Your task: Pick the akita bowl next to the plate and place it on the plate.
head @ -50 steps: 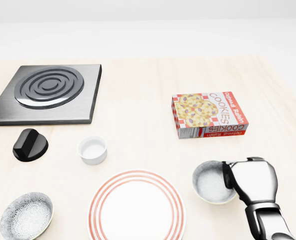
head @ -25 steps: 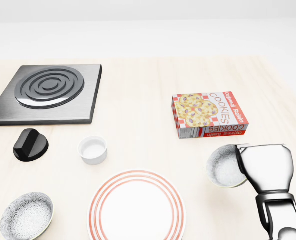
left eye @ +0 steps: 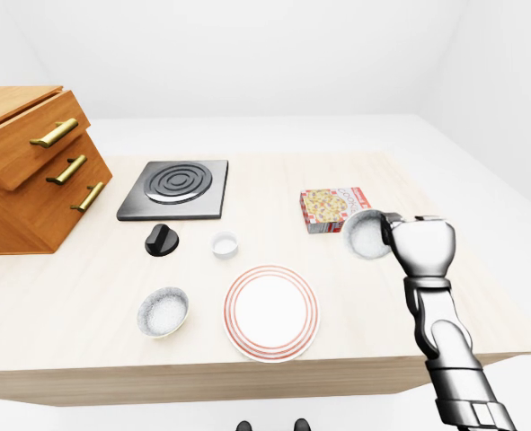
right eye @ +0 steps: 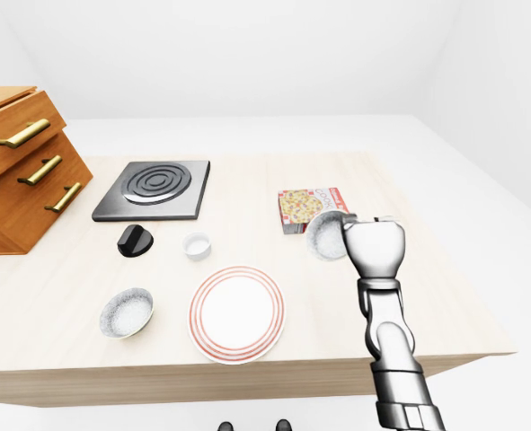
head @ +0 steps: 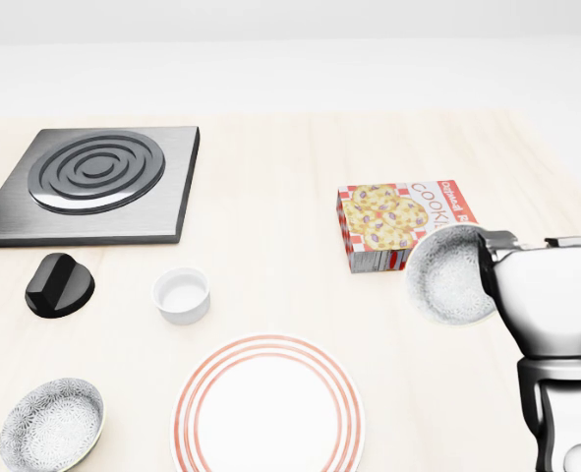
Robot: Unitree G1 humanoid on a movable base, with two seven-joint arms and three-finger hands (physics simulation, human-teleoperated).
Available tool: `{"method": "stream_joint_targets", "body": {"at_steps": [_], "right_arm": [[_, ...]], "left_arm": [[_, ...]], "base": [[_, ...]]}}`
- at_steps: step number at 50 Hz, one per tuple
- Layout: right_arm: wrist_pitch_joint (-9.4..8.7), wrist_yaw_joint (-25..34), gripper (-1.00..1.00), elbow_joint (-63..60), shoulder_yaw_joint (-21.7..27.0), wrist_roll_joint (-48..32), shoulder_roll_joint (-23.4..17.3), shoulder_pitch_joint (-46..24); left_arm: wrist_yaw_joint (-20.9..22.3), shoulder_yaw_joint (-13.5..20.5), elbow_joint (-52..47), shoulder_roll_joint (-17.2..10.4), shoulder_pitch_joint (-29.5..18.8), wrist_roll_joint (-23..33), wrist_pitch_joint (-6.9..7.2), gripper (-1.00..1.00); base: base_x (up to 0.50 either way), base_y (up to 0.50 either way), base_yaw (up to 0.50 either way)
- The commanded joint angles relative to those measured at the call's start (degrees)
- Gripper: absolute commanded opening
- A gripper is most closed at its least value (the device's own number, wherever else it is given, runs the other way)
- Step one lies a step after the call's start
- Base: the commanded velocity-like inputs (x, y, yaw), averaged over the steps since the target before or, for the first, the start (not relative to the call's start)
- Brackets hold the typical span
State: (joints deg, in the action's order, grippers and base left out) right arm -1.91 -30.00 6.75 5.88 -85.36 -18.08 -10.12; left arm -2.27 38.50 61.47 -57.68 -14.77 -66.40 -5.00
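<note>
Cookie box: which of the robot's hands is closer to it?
Right. The right hand, gripping a tilted bowl, sits just right of and below the cookie box in the head view, the bowl overlapping the box's corner. The left hand shows in no view.

Simulated kitchen. Pale wooden worktop (left eye: 85, 296) carries a black square ringed hob plate (left eye: 173, 189) far left, with a black round knob (left eye: 161, 239) near it. There is also a red cardboard cookie box (left eye: 323, 206), a red-ringed white round plate (left eye: 232, 312) and a small white ramekin (left eye: 225, 243). Brown wooden drawer chest (left eye: 22, 171) at left. Plain white walls.
</note>
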Motion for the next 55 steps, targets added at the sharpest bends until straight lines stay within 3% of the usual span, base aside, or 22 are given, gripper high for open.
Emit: {"method": "stream_joint_targets", "body": {"at_steps": [1, 15, 26, 33, 55], "right_arm": [[6.91, 0.0, -1.00, -8.9, 2.8, 12.5, 2.5, 0.6], [6.91, 1.8, -1.00, -17.5, 0.3, 12.6, 6.1, 1.1], [6.91, 8.0, -1.00, -24.8, -4.9, 11.8, 10.8, 1.8], [6.91, 7.8, -1.00, -26.0, -9.7, 9.7, 13.9, 6.0], [6.91, 10.5, -1.00, -25.3, -16.5, 11.1, 16.0, 11.3]], "left_arm": [[-0.4, 0.2, -0.7, 0.2, 0.2, 0.3, 0.00, 1.00], [0.6, -0.4, 1.0, 0.1, -0.6, 0.2, 0.00, 1.00], [0.2, -0.3, 0.4, 0.2, -0.3, 0.1, 0.00, 1.00], [-0.2, 0.1, -0.5, 0.2, 0.3, 0.2, 0.00, 1.00], [0.2, 0.1, 0.0, 0.5, 0.0, 0.5, 0.00, 1.00]], "base": [[0.00, 0.00, 0.00], [0.00, 0.00, 0.00], [0.00, 0.00, 0.00], [0.00, 0.00, 0.00], [0.00, 0.00, 0.00]]}}
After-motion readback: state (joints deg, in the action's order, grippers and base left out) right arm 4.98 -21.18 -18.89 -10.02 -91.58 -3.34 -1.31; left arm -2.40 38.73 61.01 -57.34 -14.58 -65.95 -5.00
